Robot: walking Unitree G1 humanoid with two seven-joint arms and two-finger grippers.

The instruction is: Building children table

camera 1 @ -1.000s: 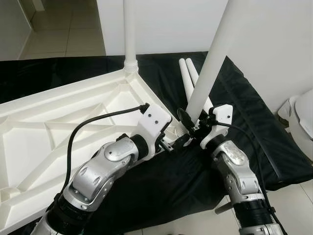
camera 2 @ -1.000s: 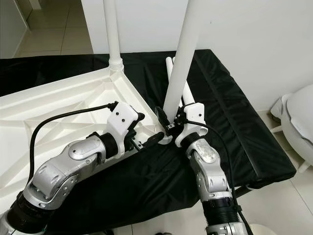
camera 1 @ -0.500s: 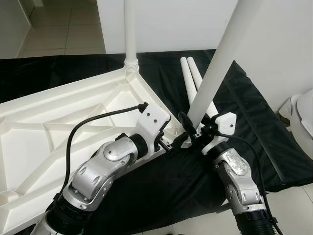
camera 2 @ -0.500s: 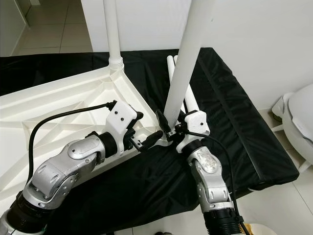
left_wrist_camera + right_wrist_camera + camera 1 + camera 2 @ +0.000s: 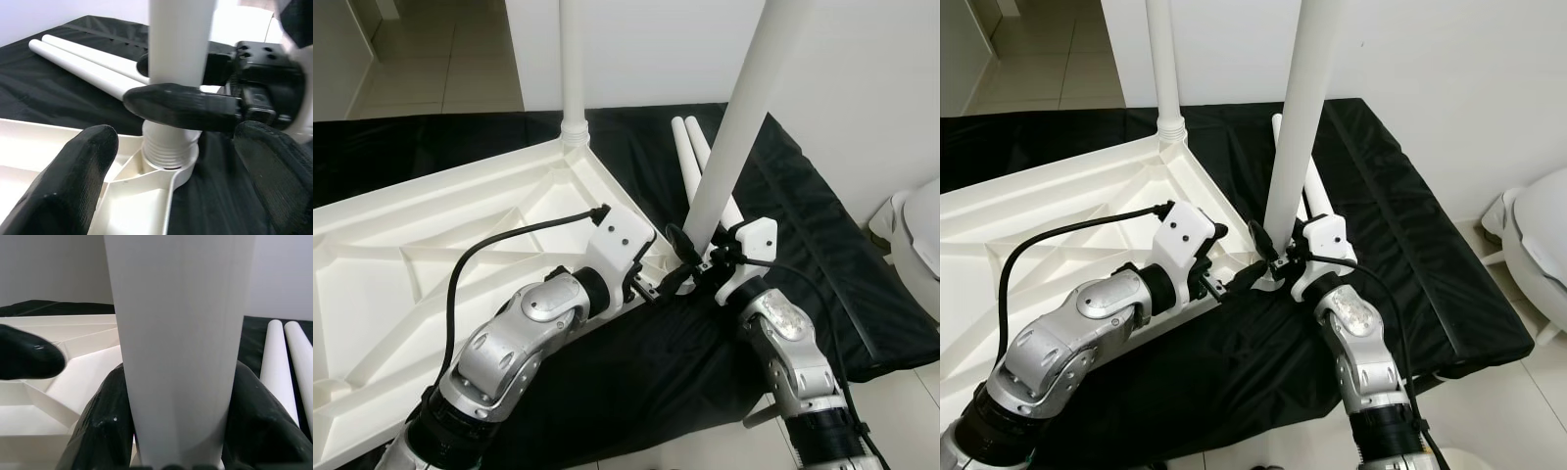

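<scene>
The white children's table top lies upside down on a black-covered bed, its near corner socket close to the bed's front edge. A white leg stands in that socket, leaning slightly. The right gripper is clamped around the leg just above its threaded base. The left gripper is spread wide, hovering on either side of the socket and gripping nothing. A second leg stands upright in the far corner socket. Two spare legs lie side by side on the bed beyond the held leg.
</scene>
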